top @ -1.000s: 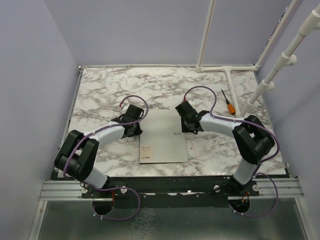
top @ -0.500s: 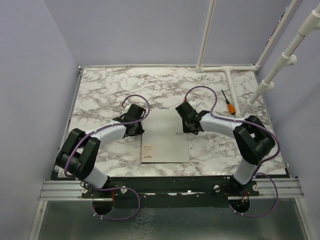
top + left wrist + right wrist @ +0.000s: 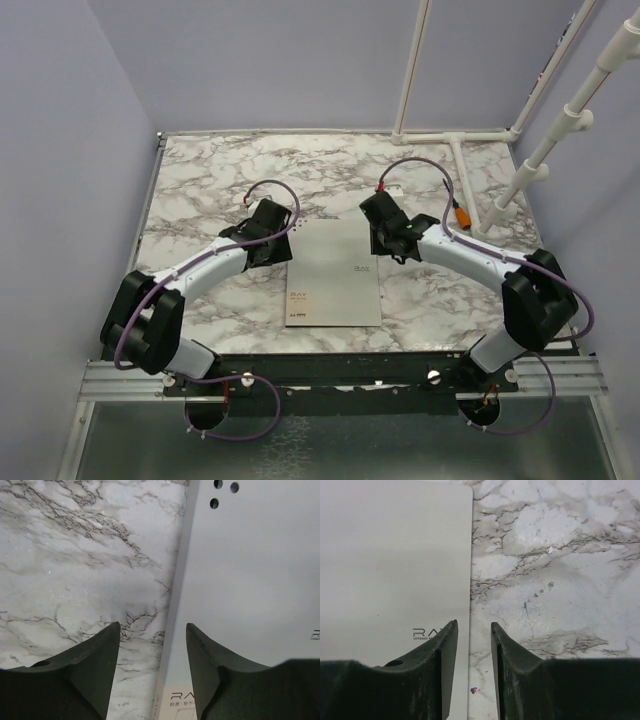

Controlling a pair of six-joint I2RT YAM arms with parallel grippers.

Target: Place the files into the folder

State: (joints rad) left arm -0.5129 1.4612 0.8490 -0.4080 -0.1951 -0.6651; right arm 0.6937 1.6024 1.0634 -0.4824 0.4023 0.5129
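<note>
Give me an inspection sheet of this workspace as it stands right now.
Surface: marble-pattern table, flat, no spills seen.
Job's things: grey folder closed, lying flat between the arms; no loose paper seen.
Clutter: orange-handled screwdriver at far right.
Hands: left hand open over the folder's left edge; right hand slightly open over its right edge; neither holds anything.
Cables: purple cables looped on both arms.
Surroundings: lilac walls; white pipes at back right.

- I see the folder [image 3: 332,272] flat on the table [image 3: 200,190], mid-front.
- Left gripper [image 3: 272,248] over its left edge, right gripper [image 3: 387,247] over its right.
- Screwdriver [image 3: 461,213] behind, far right.
</note>
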